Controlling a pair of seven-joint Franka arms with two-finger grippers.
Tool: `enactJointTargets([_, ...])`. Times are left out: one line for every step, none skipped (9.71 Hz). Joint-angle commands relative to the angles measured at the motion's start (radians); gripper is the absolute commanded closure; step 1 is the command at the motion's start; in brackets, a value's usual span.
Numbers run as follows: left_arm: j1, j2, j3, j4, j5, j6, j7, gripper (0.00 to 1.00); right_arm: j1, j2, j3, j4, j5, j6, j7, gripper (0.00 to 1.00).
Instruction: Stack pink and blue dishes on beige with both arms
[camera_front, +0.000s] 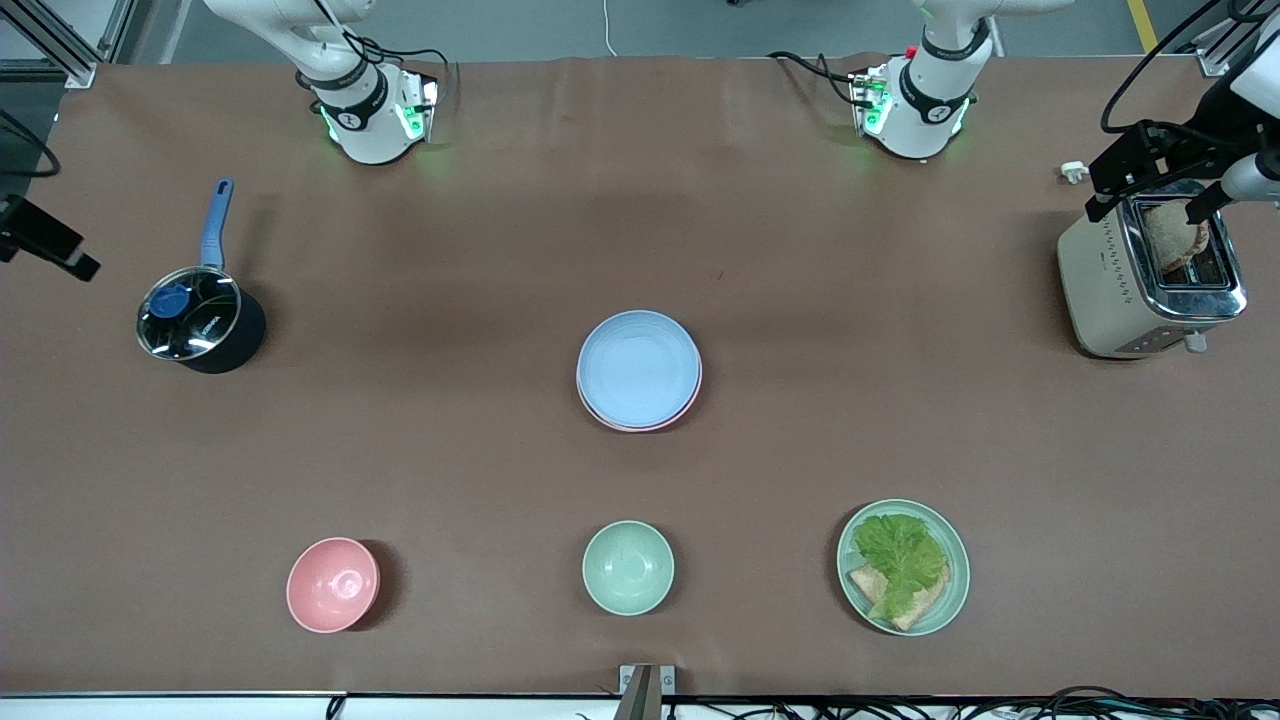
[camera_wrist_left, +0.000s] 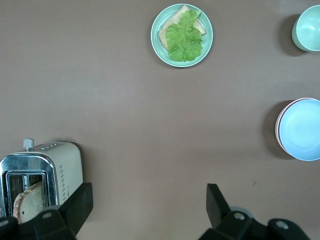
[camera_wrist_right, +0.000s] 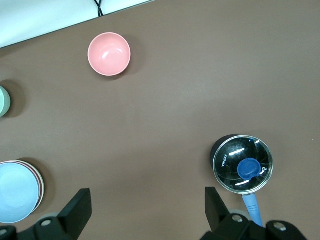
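Both pairs of jaws stand wide apart and hold nothing: the left gripper (camera_wrist_left: 147, 210) hangs over bare table between toaster (camera_wrist_left: 42, 175) and plates, the right gripper (camera_wrist_right: 145, 210) between the lidded saucepan (camera_wrist_right: 243, 164) and the stack. At the table's centre the blue plate (camera_front: 638, 367) lies on the pink plate (camera_front: 692, 397), so stacking looks finished. Any beige plate underneath is hidden; only a thin pale edge shows in the right wrist view.

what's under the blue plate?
A pink plate shows as a thin rim below the blue plate, mid-table. In the right wrist view a paler edge peeks beneath the pink one, likely the beige plate; the rest is covered. Both grippers are open and empty.
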Motion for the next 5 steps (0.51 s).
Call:
enactJointTargets([0.005, 0.050, 0.001, 0.028, 0.005, -0.012, 0.007, 0.00, 0.007, 0.037, 0.000, 0.048, -0.014, -0.015, -0.014, 0.00])
enactJointTargets([0.001, 0.053, 0.003, 0.031, 0.007, -0.012, 0.007, 0.00, 0.014, 0.035, 0.000, 0.045, -0.014, -0.017, -0.016, 0.00])
enactJointTargets([-0.001, 0.053, 0.003, 0.030, 0.007, -0.012, 0.005, 0.00, 0.012, 0.037, 0.000, 0.045, -0.014, -0.017, -0.017, 0.00])
enactJointTargets([-0.002, 0.053, 0.003, 0.030, 0.007, -0.012, 0.005, 0.00, 0.011, 0.037, 0.000, 0.043, -0.014, -0.018, -0.019, 0.00])
enactJointTargets([-0.004, 0.053, 0.003, 0.031, 0.007, -0.014, 0.005, 0.00, 0.012, 0.037, 0.000, 0.041, -0.014, -0.020, -0.019, 0.00])
